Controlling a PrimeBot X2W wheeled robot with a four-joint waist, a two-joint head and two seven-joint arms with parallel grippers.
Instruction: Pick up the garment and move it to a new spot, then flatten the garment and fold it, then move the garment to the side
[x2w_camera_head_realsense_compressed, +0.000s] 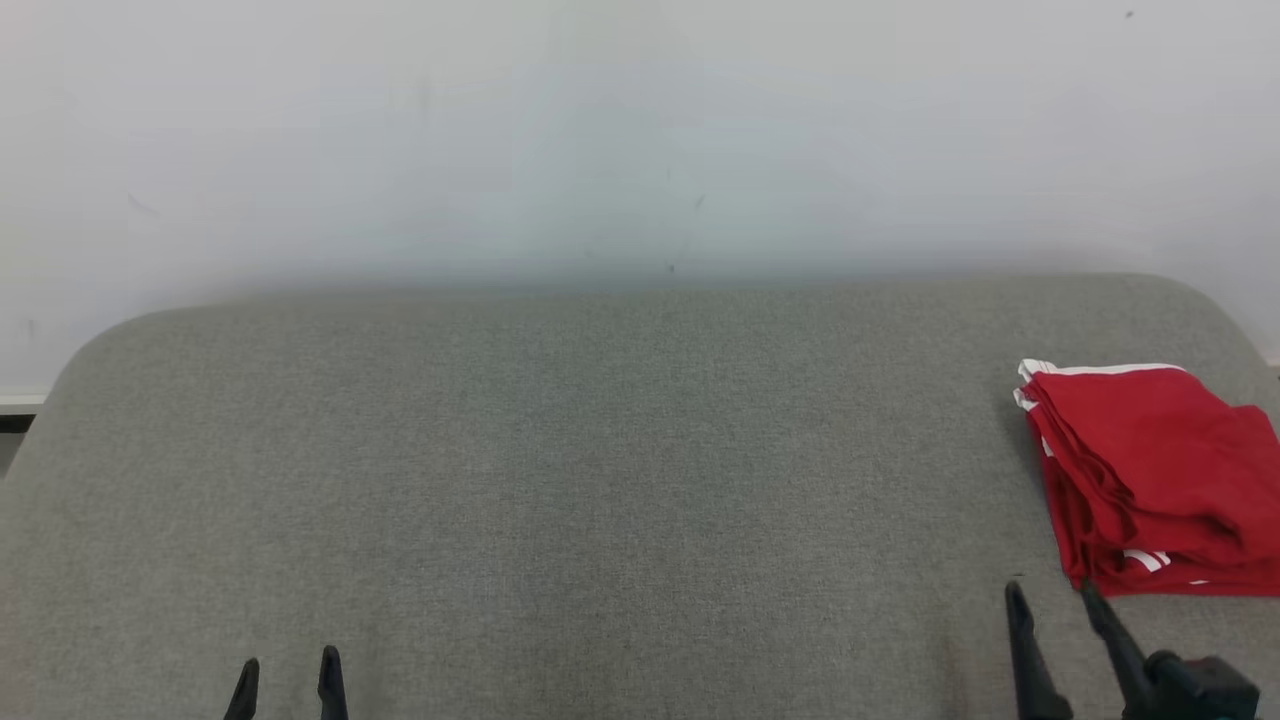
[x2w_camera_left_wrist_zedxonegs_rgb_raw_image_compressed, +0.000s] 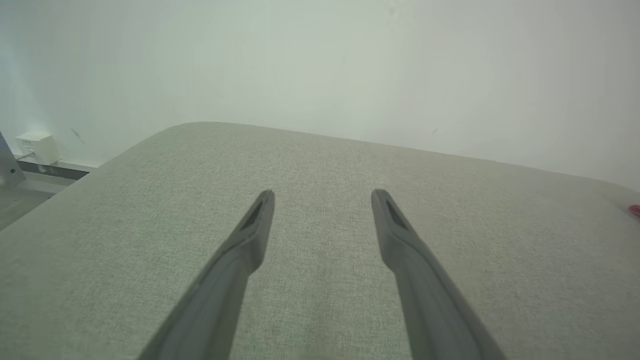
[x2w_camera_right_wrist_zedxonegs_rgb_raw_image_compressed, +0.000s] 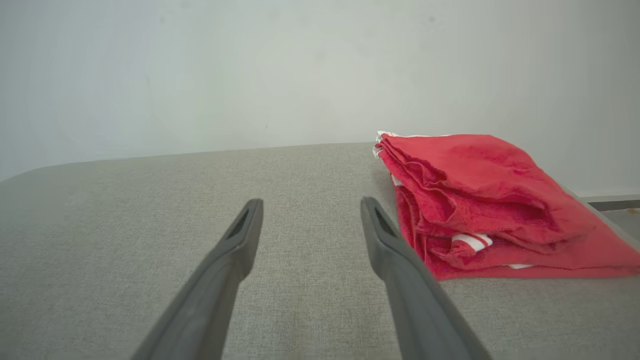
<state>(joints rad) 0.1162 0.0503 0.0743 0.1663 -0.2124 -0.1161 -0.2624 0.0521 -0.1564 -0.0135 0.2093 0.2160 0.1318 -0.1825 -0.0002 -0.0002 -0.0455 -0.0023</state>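
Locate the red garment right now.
The folded red garment lies at the right end of the grey padded surface in the head view, just beyond the tips of the open right gripper.

I'm looking across the bench (x2w_camera_head_realsense_compressed: 600, 450) now, and it's stretching wide in front of me, covered in grey woven fabric, with its far corners rounding off. The garment (x2w_camera_head_realsense_compressed: 1150, 470) is lying folded directly on it, far over on my right near the right edge. The red cloth is stacking up in several layers, and white stripes are peeking out along the folds.
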